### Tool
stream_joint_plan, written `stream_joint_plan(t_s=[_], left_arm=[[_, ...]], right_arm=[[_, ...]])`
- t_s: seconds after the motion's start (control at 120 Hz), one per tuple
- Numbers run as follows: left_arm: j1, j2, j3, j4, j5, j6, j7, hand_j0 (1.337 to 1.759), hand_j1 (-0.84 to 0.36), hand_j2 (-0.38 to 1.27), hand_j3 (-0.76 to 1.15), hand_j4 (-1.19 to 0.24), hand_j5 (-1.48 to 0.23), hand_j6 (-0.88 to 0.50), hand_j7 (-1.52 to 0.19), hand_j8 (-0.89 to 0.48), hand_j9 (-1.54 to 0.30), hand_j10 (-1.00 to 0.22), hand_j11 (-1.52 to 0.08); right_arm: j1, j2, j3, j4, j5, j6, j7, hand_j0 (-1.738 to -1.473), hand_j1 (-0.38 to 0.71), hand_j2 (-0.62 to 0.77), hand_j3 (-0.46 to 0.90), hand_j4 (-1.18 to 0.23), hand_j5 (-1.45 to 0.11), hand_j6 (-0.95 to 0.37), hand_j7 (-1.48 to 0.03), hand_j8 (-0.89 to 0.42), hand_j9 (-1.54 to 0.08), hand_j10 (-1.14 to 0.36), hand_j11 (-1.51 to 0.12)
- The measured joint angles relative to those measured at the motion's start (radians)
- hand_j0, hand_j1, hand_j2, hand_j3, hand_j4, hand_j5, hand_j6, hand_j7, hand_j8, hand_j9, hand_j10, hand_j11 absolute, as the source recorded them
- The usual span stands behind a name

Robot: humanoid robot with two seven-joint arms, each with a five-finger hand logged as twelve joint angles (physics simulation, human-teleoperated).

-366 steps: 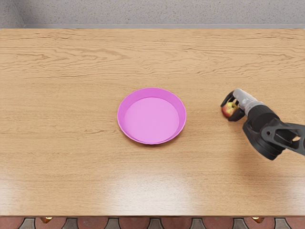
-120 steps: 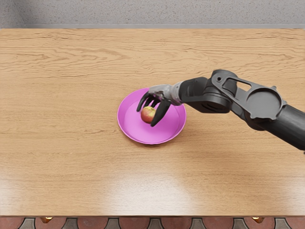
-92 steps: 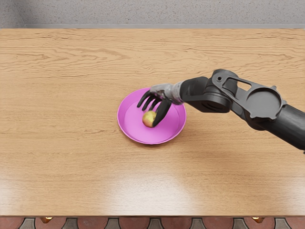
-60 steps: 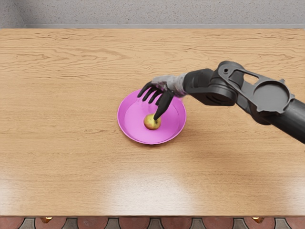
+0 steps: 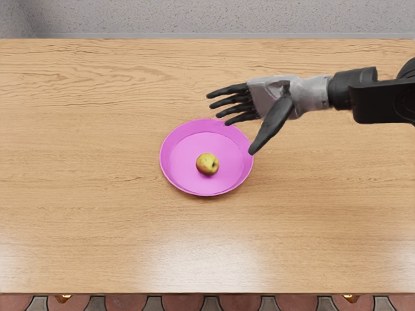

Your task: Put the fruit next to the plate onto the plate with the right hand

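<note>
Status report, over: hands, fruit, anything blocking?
Right hand open, empty, above pink plate, far-right rim. Apple on plate, near centre. Nothing between hand and apple; left hand out of view.

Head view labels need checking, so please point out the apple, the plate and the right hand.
apple (image 5: 207, 164), head view, centre of the fruit.
plate (image 5: 181, 155), head view, bare floor left of the apple.
right hand (image 5: 264, 100), head view, middle of the hand.

One plate, one apple lying on the plate, one right hand by the plate's far right rim, and one table beneath the plate.
</note>
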Motion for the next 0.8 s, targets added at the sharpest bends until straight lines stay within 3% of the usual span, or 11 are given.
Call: stream_joint_plan(t_s=[0.425, 0.8], left_arm=[[0.0, 0.0, 0.0, 0.0, 0.0, 0.0, 0.0, 1.658, 0.07, 0.05, 0.0, -0.23, -0.3, -0.23, -0.3, -0.23, -0.3, -0.23, -0.3], [0.0, 0.0, 0.0, 0.0, 0.0, 0.0, 0.0, 1.658, 0.07, 0.05, 0.0, -0.23, -0.3, -0.23, -0.3, -0.23, -0.3, -0.23, -0.3]], right_arm=[[-0.244, -0.277, 0.064, -0.025, 0.36, 0.035, 0.0, -1.658, -0.29, -0.01, 0.0, -0.04, -0.06, -0.04, -0.06, -0.04, -0.06, -0.04, -0.06], [-0.285, -0.334, 0.066, -0.035, 0.425, 0.036, 0.0, -1.658, -0.31, -0.01, 0.0, -0.03, -0.05, -0.03, -0.05, -0.03, -0.05, -0.03, -0.05]])
